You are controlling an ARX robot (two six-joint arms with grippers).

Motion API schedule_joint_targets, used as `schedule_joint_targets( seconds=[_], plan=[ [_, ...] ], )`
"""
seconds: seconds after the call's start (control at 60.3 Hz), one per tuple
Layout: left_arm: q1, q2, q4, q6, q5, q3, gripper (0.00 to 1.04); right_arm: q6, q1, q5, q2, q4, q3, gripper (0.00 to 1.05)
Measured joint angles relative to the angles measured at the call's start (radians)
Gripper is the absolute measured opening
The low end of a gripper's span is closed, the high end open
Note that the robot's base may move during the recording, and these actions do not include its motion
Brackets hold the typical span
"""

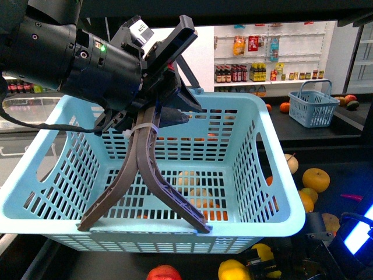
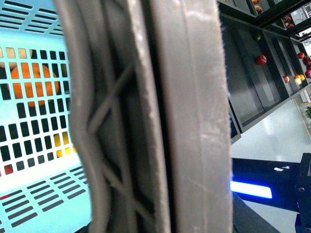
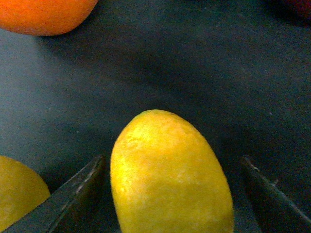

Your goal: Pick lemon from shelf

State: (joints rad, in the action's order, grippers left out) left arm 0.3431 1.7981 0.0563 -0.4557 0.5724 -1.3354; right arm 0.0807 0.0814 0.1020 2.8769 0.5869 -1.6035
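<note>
Right wrist view: lemon [image 3: 170, 174] lies on its side on the dark matte deck of the shelf [image 3: 194, 73].
- Its long axis runs roughly in line with my fingers. The narrower end, faintly green at the tip, points away from my wrist and out across the deck. The near end of it is cut off at the frame edge.
- My right gripper [image 3: 172, 160] is spread, with 1 of its 2 fingers [image 3: 68, 194] on each flank of the lemon. A strip of deck shows on both sides, so neither finger touches the peel.
- An orange [image 3: 43, 14] sits well apart from the lemon, beyond its narrow end and off to 1 side.
- A second yellow fruit [image 3: 17, 194] lies beside the lemon, just outside 1 finger.

Front view: my left gripper [image 1: 145, 226] is far from the lemon.
- Its 2 fingers are splayed in a wide V, tips down at the near rim of a pale blue basket [image 1: 280, 175].
- I can't tell whether they bear on the rim.

Left wrist view: mostly 1 finger close up, with basket slats beside it.
</note>
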Motion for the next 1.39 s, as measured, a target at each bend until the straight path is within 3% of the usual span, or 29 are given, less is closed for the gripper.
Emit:
schedule_joint_targets(
  seconds=[0.182,0.265,0.497,0.663,0.796,0.928,1.094,1.243,1.392],
  plan=[
    [0.0,0.0,0.0,0.0,0.0,0.0,0.27,-0.001,0.008,0.0,0.0,0.003,0.005,0.57],
    [0.0,0.0,0.0,0.0,0.0,0.0,0.27,-0.009,0.007,-0.008,-0.01,0.013,0.023,0.51],
    [0.0,0.0,0.0,0.0,-0.001,0.0,0.27,-0.017,-0.024,-0.062,-0.121,0.074,0.154,0.48],
    [0.0,0.0,0.0,0.0,0.0,0.0,0.27,-0.014,-0.1,-0.169,-0.306,0.152,0.28,0.48],
    [0.0,0.0,0.0,0.0,0.0,0.0,0.27,-0.064,-0.151,-0.195,-0.463,0.195,0.386,0.48],
    [0.0,0.0,0.0,0.0,-0.001,0.0,0.27,-0.161,-0.169,-0.166,-0.652,0.235,0.507,0.48],
    [0.0,0.0,0.0,0.0,0.0,0.0,0.27,-0.321,-0.144,-0.052,-0.922,0.268,0.632,0.47],
    [0.0,0.0,0.0,0.0,0.0,0.0,0.27,-0.451,-0.064,0.079,-1.086,0.272,0.681,0.47],
    [0.0,0.0,0.0,0.0,0.0,0.0,0.27,-0.492,0.035,0.132,-1.126,0.289,0.721,0.47]
  ],
)
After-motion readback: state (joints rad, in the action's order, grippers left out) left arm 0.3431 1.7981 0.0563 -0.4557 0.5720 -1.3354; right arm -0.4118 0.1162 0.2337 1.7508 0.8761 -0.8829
